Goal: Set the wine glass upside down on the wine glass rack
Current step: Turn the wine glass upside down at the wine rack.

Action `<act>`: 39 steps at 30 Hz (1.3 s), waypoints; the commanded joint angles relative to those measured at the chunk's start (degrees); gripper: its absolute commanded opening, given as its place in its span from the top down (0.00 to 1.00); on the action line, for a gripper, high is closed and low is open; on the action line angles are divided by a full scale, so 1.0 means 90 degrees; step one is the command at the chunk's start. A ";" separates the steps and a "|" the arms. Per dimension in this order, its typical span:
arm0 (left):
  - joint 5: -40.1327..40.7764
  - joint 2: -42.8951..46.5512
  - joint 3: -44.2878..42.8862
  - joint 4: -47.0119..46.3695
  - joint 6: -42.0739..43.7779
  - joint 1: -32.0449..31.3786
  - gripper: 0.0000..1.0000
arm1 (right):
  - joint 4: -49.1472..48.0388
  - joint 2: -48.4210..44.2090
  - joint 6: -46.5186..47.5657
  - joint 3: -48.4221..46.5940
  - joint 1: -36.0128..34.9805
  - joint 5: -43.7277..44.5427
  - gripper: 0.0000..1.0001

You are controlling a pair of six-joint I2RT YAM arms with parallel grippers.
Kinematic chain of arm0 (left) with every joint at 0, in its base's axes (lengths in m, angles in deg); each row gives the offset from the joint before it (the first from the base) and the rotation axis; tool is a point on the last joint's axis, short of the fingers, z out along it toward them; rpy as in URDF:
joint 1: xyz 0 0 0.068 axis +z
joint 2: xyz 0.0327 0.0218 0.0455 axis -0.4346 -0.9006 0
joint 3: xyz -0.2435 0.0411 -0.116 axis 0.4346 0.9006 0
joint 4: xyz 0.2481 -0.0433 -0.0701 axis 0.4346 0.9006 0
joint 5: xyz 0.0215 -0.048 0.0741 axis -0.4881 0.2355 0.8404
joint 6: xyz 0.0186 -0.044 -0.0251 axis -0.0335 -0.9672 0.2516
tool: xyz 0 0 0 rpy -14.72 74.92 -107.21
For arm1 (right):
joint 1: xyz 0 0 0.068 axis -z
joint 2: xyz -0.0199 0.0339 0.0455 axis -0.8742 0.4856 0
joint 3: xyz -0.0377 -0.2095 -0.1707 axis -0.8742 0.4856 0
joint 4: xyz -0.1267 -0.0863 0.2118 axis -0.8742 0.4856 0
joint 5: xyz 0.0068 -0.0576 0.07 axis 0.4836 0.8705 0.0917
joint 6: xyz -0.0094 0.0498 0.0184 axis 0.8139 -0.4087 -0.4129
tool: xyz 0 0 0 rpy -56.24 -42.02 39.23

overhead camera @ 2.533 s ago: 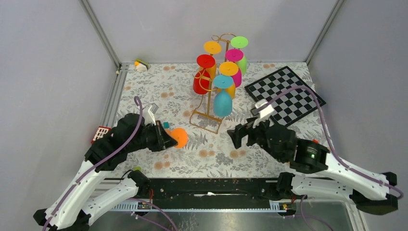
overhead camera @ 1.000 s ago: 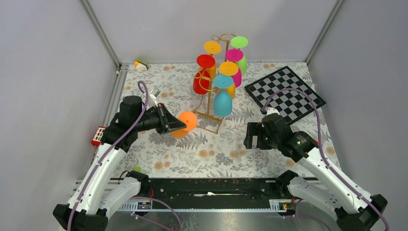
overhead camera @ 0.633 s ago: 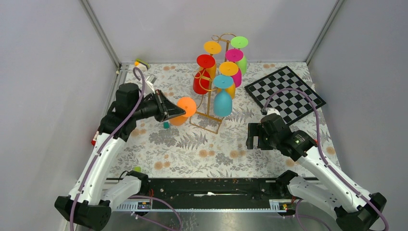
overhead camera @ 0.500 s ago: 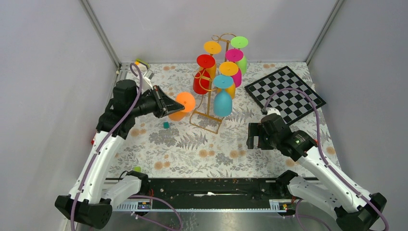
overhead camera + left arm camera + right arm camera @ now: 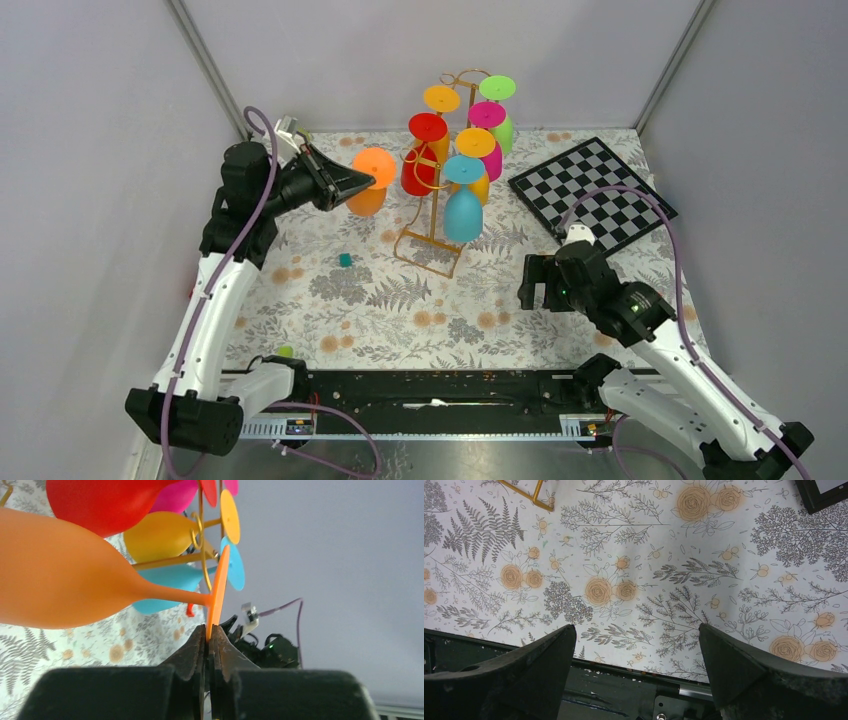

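My left gripper is shut on the flat foot of an orange wine glass and holds it upside down in the air, just left of the gold wire wine glass rack. In the left wrist view my left gripper pinches the edge of the foot, and the orange wine glass has its bowl to the left. Several coloured glasses hang upside down on the wine glass rack, among them a red glass closest to the orange one. My right gripper is open and empty above the floral mat.
A black-and-white chessboard lies at the back right. A small teal cube sits on the floral mat left of the rack's base. A small yellow-and-white object lies in the back left corner.
My left gripper has lifted the orange wine glass off the mat and carried it up and back toward the rack's left side. My right arm has drawn back slightly.
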 commanded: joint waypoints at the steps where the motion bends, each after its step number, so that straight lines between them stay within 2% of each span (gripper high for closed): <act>1: -0.0092 -0.0098 -0.0114 -0.1439 -0.0960 0.0222 1.00 | -0.0031 -0.0153 0.0060 -0.0175 0.0040 0.0247 0.00; 5: -0.0077 -0.0283 -0.0192 -0.1790 -0.1513 0.0401 1.00 | -0.0030 -0.0168 0.0026 -0.0156 0.0047 0.0225 0.00; 13: 0.0180 -0.0543 -0.0346 -0.1625 -0.2135 0.0476 1.00 | -0.0028 -0.0169 0.0068 -0.0141 0.0045 0.0032 0.01; 28: 0.0514 -0.0636 -0.0277 -0.1438 -0.2440 0.0456 1.00 | -0.0032 -0.0192 -0.0023 -0.0073 0.0044 -0.0056 0.00; 39: 0.0586 -0.0841 -0.0354 -0.1543 -0.2514 0.0082 1.00 | -0.0030 -0.0230 -0.0121 0.0020 0.0044 -0.0167 0.00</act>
